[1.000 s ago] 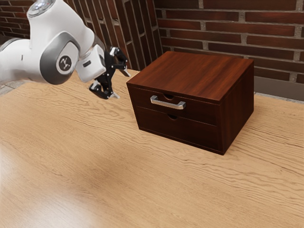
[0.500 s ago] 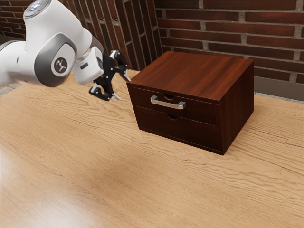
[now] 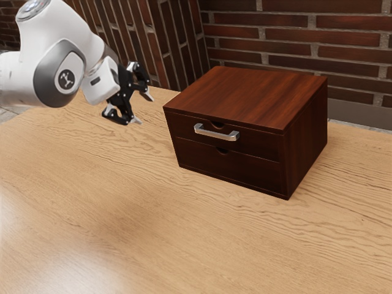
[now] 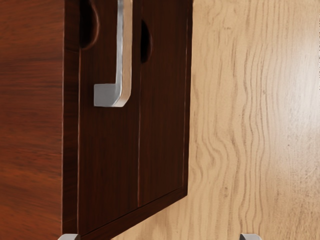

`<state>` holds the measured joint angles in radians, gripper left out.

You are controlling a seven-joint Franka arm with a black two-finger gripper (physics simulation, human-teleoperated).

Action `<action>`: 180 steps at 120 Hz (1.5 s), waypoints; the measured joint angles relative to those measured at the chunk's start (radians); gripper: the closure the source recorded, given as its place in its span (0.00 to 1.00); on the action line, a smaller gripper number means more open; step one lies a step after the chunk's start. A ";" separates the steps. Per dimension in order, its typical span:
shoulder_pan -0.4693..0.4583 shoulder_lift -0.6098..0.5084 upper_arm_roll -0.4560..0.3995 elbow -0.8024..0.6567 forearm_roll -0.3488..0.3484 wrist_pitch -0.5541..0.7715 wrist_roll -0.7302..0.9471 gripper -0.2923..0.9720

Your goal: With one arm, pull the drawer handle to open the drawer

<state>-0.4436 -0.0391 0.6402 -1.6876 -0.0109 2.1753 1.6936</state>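
Our gripper (image 3: 142, 108) hangs wide open and empty, and the drawer handle (image 3: 216, 132) lies well ahead of it on the shut top drawer (image 3: 257, 142), its long axis running along the drawer front, crosswise to the gap between our fingers.

A cabinet (image 3: 251, 98) is set on the table (image 3: 122, 214), with a wall (image 3: 294, 30) behind it. The upper drawer (image 3: 257, 142) is stacked over the lower drawer (image 3: 233, 164), and the handle (image 3: 216, 132) is fixed on the upper one. The gripper (image 3: 141, 106) is held above the table, apart from the cabinet, at the exterior view's left.
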 joint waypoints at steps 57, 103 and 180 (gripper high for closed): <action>0.055 0.007 0.002 0.017 -0.008 0.001 0.004 0.47; 0.048 0.059 -0.012 0.061 -0.033 0.006 0.005 0.48; -0.149 0.032 0.041 0.002 -0.032 0.007 0.007 0.48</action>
<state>-0.5924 -0.0072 0.6817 -1.6858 -0.0426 2.1820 1.7008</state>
